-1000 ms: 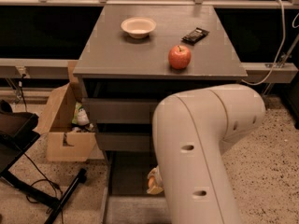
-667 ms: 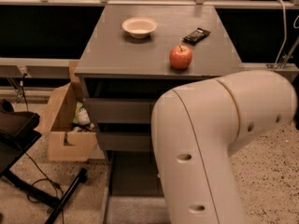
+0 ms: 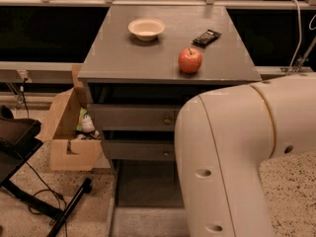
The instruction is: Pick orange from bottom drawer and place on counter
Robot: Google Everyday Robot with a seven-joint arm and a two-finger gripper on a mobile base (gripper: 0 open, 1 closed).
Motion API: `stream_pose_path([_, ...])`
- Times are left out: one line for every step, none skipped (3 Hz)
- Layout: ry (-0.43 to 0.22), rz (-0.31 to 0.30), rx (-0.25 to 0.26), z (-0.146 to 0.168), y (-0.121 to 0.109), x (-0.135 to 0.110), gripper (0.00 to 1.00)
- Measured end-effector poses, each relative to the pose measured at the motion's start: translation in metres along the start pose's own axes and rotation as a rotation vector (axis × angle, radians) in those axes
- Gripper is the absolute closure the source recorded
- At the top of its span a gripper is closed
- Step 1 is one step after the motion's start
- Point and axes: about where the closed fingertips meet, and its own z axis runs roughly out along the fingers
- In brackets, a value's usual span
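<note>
The near right of the view is filled by the robot's white arm [image 3: 237, 167], whose bulky casing is seen in front of the cabinet's right side. The tool is hidden from view, presumably behind that casing, so whether it is wide, narrow or holding anything cannot be told.

The bottom drawer [image 3: 148, 184] is seen pulled out toward the near side, its grey floor shown bare on the left part; the right part is covered by the arm. The orange is not seen anywhere in the exposed part of the drawer, nor on the worktop [image 3: 123, 58]; its place cannot be told.

On the worktop, a pale bowl [image 3: 146, 28] is set toward the far left, a small dark packet [image 3: 206, 37] toward the far right, and a red apple [image 3: 190, 60] near the front edge, right of centre. The three are kept well apart.

Below the worktop, two knobbed drawers [image 3: 133, 117] are seen closed. An open cardboard box [image 3: 66, 142] is placed on the speckled floor just left of the cabinet, and a black stand [image 3: 49, 206] is seen at the near left.
</note>
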Motion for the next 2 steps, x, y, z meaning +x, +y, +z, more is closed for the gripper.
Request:
stream_pose_path([-0.001, 0.001, -0.004, 0.001, 0.002, 0.000, 1.00])
stream_pose_path([-0.004, -0.039, 0.011, 0.001, 0.003, -0.018, 1.00])
